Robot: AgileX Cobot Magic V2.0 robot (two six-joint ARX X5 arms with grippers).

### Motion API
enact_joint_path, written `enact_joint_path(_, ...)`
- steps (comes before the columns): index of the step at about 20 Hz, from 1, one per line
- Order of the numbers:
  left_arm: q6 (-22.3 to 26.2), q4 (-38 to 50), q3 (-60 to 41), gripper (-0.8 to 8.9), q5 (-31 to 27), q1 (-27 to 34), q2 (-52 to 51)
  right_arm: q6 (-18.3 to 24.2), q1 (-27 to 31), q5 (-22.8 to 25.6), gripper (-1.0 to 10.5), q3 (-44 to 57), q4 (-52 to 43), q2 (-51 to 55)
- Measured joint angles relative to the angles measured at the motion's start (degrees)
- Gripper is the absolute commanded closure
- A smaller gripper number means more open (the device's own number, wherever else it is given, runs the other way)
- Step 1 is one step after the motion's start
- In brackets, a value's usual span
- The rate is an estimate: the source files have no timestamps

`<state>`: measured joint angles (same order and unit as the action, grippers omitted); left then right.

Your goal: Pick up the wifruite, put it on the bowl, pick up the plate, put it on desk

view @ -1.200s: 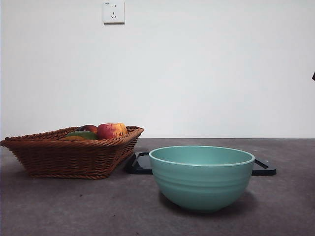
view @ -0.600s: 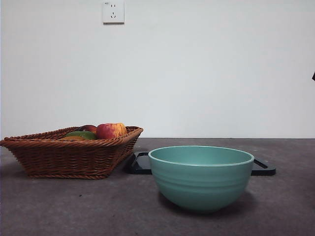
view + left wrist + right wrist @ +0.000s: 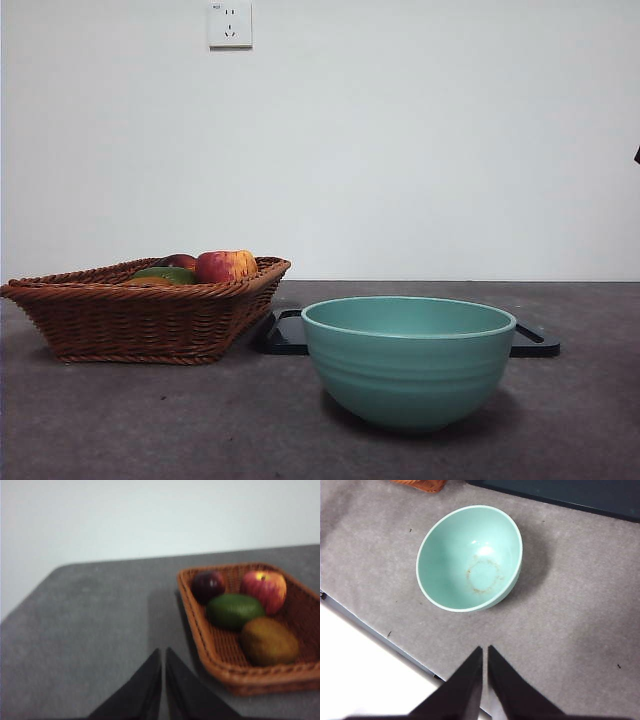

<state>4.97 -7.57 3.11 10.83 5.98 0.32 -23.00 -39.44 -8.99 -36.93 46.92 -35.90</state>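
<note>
Wifruite [image 3: 268, 641]: in basket [image 3: 220, 655], 8 o'clock of apple [image 3: 263, 589], unpicked
Bowl [image 3: 409, 360]: empty, ready to receive
Left hand [image 3: 163, 652]: closed, empty
Right hand [image 3: 485, 650]: closed, waiting

Readable text: none in any view.
White square wall socket [image 3: 230, 24]: a tiny dark mark at its upper left corner, too small to read; only the plug holes show.
Large round teal-green bowl [image 3: 469, 558]: a faint brownish ring inside, no lettering.
Brown woven wicker basket [image 3: 140, 310]: unmarked.
</note>
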Motion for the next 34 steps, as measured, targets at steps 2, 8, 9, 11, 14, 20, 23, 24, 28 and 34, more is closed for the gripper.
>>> enact_joint_path(2, 0.0, -1.4, -1.1, 8.01, 0.0, 0.0, 0.0, 0.0, 0.0, 0.0, 9.4, 0.0, 0.0, 0.0)
enact_joint_path(8, -0.6, -2.2, -1.3, 8.01, 0.0, 0.0, 0.0, 0.0, 0.0, 0.0, 9.4, 0.0, 0.0, 0.0)
enact_joint_path(9, -0.6, -2.2, -1.3, 8.01, 0.0, 0.0, 0.0, 0.0, 0.0, 0.0, 9.4, 0.0, 0.0, 0.0)
enact_joint_path(11, -0.6, -2.2, -1.3, 8.01, 0.0, 0.0, 0.0, 0.0, 0.0, 0.0, 9.4, 0.0, 0.0, 0.0)
enact_joint_path(14, -0.6, -2.2, -1.3, 8.01, 0.0, 0.0, 0.0, 0.0, 0.0, 0.0, 9.4, 0.0, 0.0, 0.0)
enact_joint_path(20, -0.6, -2.2, -1.3, 8.01, 0.0, 0.0, 0.0, 0.0, 0.0, 0.0, 9.4, 0.0, 0.0, 0.0)
enact_joint_path(23, -0.6, -2.2, -1.3, 8.01, 0.0, 0.0, 0.0, 0.0, 0.0, 0.0, 9.4, 0.0, 0.0, 0.0)
enact_joint_path(24, -0.6, -2.2, -1.3, 8.01, 0.0, 0.0, 0.0, 0.0, 0.0, 0.0, 9.4, 0.0, 0.0, 0.0)
enact_joint_path(28, -0.6, -2.2, -1.3, 8.01, 0.0, 0.0, 0.0, 0.3, 0.0, 0.7, 9.4, 0.0, -0.3, 0.2)
enact_joint_path(34, -0.6, -2.2, -1.3, 8.01, 0.0, 0.0, 0.0, 5.8, 12.8, 8.6, 9.4, 0.5, -15.4, 6.8)
